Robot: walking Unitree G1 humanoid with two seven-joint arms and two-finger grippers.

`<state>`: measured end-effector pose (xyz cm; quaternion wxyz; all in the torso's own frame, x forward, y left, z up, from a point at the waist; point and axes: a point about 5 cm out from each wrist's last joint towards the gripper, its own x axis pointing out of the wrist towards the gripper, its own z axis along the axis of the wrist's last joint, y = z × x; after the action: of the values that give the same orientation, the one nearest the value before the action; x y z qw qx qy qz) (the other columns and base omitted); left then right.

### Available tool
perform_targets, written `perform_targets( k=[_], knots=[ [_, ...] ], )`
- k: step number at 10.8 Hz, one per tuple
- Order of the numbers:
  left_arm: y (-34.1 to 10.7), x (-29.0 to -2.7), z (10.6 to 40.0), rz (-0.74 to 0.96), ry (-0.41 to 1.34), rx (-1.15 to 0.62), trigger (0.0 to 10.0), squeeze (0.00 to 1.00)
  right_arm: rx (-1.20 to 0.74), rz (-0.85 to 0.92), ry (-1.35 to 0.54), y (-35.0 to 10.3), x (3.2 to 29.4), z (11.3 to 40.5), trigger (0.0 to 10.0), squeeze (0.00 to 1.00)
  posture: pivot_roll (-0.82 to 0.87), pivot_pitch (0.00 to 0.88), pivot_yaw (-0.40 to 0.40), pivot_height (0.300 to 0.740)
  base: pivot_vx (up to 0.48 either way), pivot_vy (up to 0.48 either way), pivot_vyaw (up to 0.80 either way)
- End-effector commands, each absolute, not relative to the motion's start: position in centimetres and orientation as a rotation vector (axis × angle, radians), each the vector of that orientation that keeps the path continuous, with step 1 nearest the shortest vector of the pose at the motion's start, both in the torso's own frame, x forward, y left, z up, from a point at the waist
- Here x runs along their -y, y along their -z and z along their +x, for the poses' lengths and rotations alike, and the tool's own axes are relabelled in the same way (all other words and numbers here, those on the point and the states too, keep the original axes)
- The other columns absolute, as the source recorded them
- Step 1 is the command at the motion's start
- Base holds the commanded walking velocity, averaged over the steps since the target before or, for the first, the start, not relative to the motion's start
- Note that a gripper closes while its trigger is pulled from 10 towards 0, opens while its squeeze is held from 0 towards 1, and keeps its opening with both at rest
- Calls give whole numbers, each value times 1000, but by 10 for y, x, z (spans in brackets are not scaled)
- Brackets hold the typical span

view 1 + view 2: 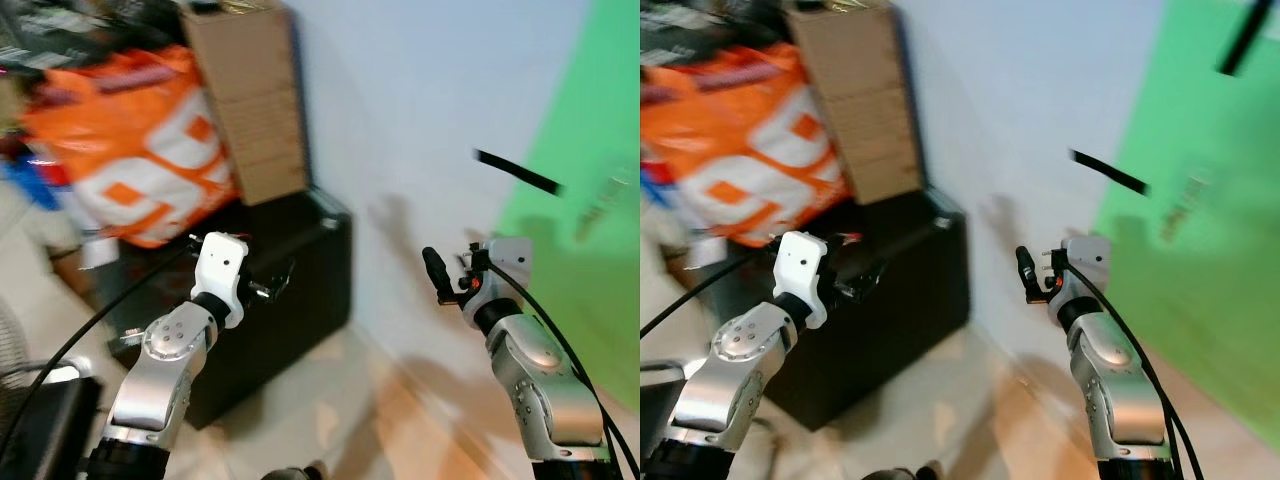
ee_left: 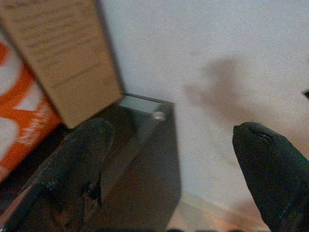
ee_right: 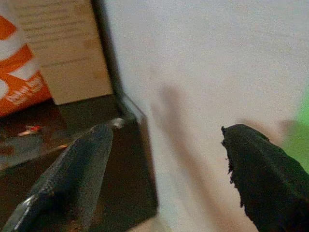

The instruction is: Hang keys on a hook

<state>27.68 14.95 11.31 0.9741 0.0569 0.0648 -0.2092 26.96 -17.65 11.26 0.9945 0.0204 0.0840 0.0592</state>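
Left eye view: blurred. Both arms raised toward a pale wall [image 1: 400, 110]; a black cabinet [image 1: 300, 290] stands against it, carrying a cardboard box [image 1: 250, 100] and an orange-and-white bag [image 1: 140, 150]. Green panel [image 1: 580, 230] on the robot's right, a dark strip [image 1: 515, 172] near its edge. Right eye view: same layout; the keys can be made out, blurred, on the green panel. Left wrist view: left gripper [image 2: 178, 169] fingers spread apart, nothing between them, aimed at the wall and cabinet corner. Right wrist view: right gripper [image 3: 166, 169] likewise spread and empty. Judgement: task at a late stage; keys already hanging on the green panel. Print on box and bag too smeared to read.
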Motion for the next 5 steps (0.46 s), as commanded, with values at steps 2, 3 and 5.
perform_targets(
  k=[2, 3, 5],
  knots=[
    [-120, -151, 281, 130, 406, -103, 10000, 0, -170, 47, -121, -114, 173, 271, 10000, 1000, -73, 0, 88, 740, 322, 0, 0],
    [-120, -152, 282, 129, 402, -101, 10000, 0, -172, 48, -123, -114, 173, 272, 10000, 1000, -67, 0, 82, 740, 322, 0, 0],
    [-120, -152, 282, 126, 397, -100, 10000, 0, -167, 49, -134, -115, 171, 274, 10000, 1000, -66, 0, 80, 740, 324, 0, 0]
  ],
)
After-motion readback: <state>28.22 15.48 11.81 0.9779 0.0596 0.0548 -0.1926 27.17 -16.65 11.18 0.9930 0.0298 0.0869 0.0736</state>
